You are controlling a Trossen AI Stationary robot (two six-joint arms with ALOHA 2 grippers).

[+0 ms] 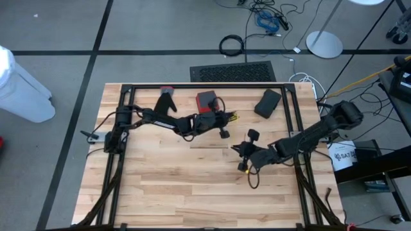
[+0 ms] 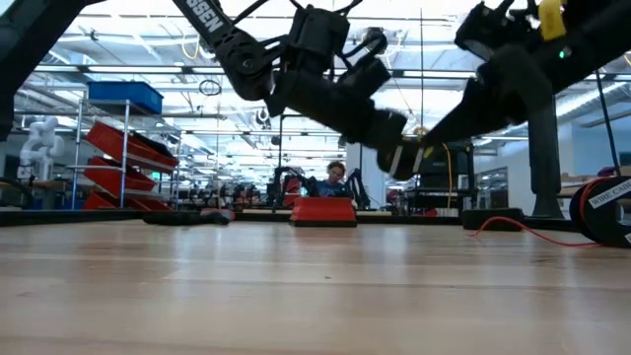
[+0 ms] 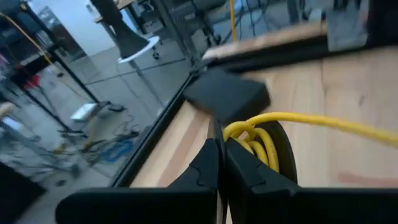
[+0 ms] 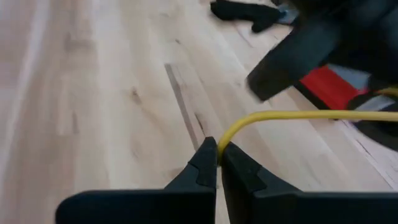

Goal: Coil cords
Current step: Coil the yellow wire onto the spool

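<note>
The yellow cord (image 4: pixel 298 115) runs through the air between my two grippers, both raised above the table's middle. My left gripper (image 3: pixel 221 144) is shut at a small bundle of yellow loops (image 3: pixel 256 142), in front of the red box (image 1: pixel 207 99). My right gripper (image 4: pixel 218 151) is shut on the cord farther along, toward the table's right and near side (image 1: pixel 246 168). In the low view a bit of yellow (image 2: pixel 419 154) shows high between the dark arms. A thin dark loop (image 1: pixel 253 180) of my right arm's own cable hangs just near of my right gripper. My left gripper pinches the yellow cord at its looped end (image 3: pixel 239 132) between its two fingertips, coming nearly level from the table's left. Several turns bunch beside the fingertips, clear of the table. One strand (image 3: pixel 348 124) leaves them toward the right. My right gripper pinches a single strand of the yellow cord (image 4: pixel 225 142) at its fingertips, slanting down from the table's right. The cord bends up out of the fingers and runs in a shallow arc (image 4: pixel 323 114) toward my left gripper, clear of the wood.
A black glove (image 1: pixel 166 102) lies at the far left and a black box (image 1: pixel 267 102) at the far right, both by the black frame rail (image 1: pixel 205 86). Bare wood fills the near half (image 1: pixel 192 192). A thin red cord (image 2: pixel 513 225) lies at the far right.
</note>
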